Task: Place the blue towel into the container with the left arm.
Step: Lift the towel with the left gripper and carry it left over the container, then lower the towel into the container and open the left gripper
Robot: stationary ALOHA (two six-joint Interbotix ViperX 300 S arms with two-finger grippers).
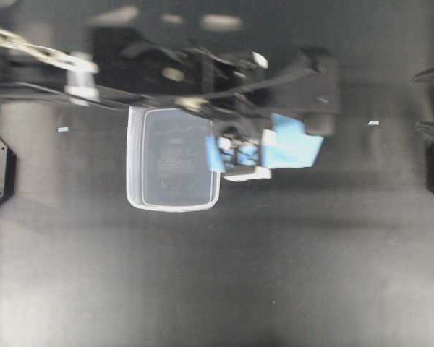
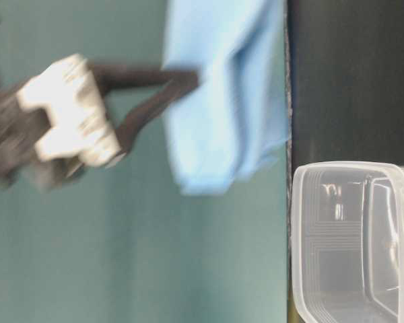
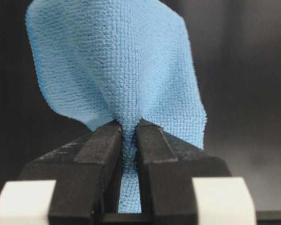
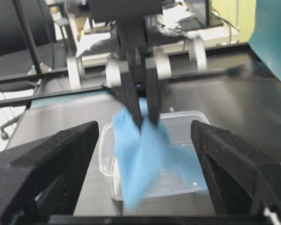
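The blue towel [image 2: 222, 94] is seen pinched by the left gripper [image 2: 188, 79], motion-blurred, against a teal backdrop [image 2: 121, 256]. The container [image 2: 350, 242] is seen at lower right, apart from the cloth, on a dark surface [image 2: 353, 74].

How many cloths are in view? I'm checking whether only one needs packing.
1: a light sky-blue microfibre cloth, pinched in the left hand and hanging beside the clear rectangular plastic tub. None shows inside the tub.

embossed marks on the container [image 1: 172, 160] floor, perhaps lettering, are unreadable.
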